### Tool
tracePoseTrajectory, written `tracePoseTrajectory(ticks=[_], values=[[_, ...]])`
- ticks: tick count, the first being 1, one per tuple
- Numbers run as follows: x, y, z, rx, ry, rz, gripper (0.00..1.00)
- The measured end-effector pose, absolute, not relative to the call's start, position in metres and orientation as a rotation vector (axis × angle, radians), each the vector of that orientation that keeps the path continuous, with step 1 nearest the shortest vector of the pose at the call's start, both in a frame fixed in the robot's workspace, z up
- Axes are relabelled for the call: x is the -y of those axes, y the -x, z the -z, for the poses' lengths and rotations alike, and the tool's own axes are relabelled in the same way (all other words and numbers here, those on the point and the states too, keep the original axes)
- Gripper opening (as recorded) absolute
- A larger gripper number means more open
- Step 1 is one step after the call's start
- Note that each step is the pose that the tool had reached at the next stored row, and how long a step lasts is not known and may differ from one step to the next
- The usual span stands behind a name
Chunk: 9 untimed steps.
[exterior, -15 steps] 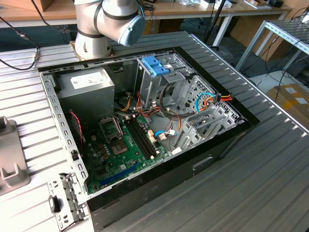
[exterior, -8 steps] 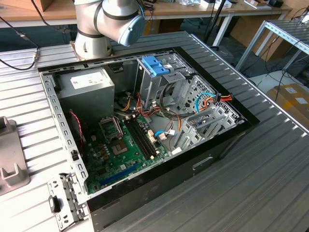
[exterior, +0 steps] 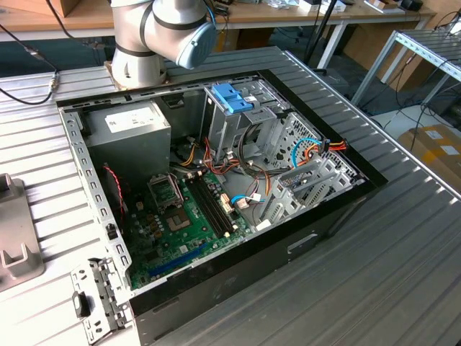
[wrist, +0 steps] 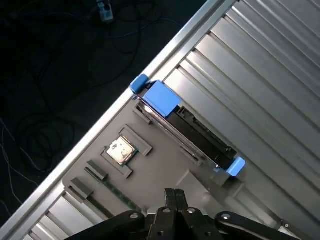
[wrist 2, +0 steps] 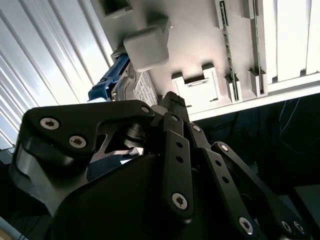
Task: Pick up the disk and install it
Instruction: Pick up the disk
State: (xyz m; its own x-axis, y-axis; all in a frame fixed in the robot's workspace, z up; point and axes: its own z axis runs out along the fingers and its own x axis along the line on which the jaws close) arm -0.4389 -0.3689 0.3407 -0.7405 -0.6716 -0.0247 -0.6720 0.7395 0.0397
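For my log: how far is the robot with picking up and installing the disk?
Nothing is done yet: the disk sits on edge in the grey holder, ungrasped. The gripper, shut and empty, hovers near it. Pickup and installation in the computer case both remain.

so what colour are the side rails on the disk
The side rails are blue, on the dark disk; clearest in the first wrist view.

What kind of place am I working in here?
Probably a robotics lab's PC-assembly bench: an open computer case on a ribbed metal table, the disk sitting in a grey fixture tray, and cluttered workbenches behind.
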Motion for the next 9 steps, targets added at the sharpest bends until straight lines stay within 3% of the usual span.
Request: tracePoseTrajectory(ticks=[9], values=[[0.3690, 0.4389, -0.3407, -2.868, 1.265, -0.073, 0.10]])
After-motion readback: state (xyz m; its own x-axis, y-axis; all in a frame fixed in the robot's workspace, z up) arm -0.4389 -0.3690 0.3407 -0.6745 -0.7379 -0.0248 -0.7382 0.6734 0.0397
